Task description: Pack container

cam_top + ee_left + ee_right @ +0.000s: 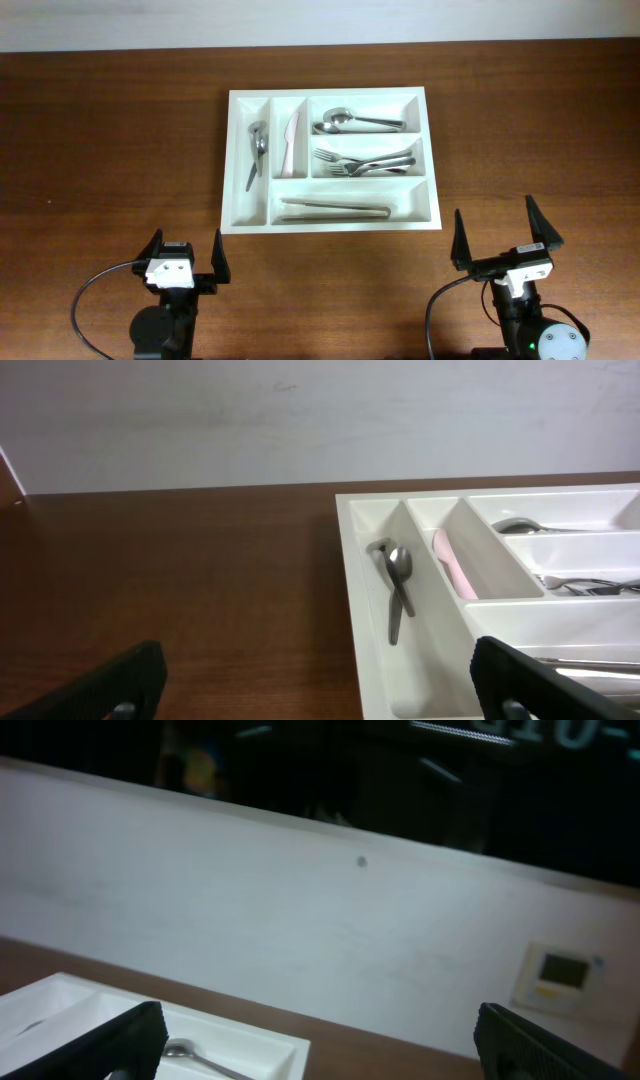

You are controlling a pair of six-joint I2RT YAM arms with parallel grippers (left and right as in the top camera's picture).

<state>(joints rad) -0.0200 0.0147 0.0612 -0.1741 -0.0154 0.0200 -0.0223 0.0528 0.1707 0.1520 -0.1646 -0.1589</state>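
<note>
1. Where the dark brown wooden table (100,150) fills mid-frame, the large white rectangular plastic cutlery tray (415,208) lies flat, slightly above centre.
2. Left gripper (188,232), lower left: jaws spread wide, empty.
3. Right gripper (493,206), lower right: jaws spread wide, empty.

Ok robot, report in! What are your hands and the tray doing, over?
Left gripper open, empty. Right gripper open, empty. Container ahead, cutlery in all five compartments. Nothing in the way, over.

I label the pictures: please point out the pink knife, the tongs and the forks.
pink knife (290,140), overhead view, middle of its body.
tongs (375,211), overhead view, near the right end.
forks (382,162), overhead view, on the handles.
</note>
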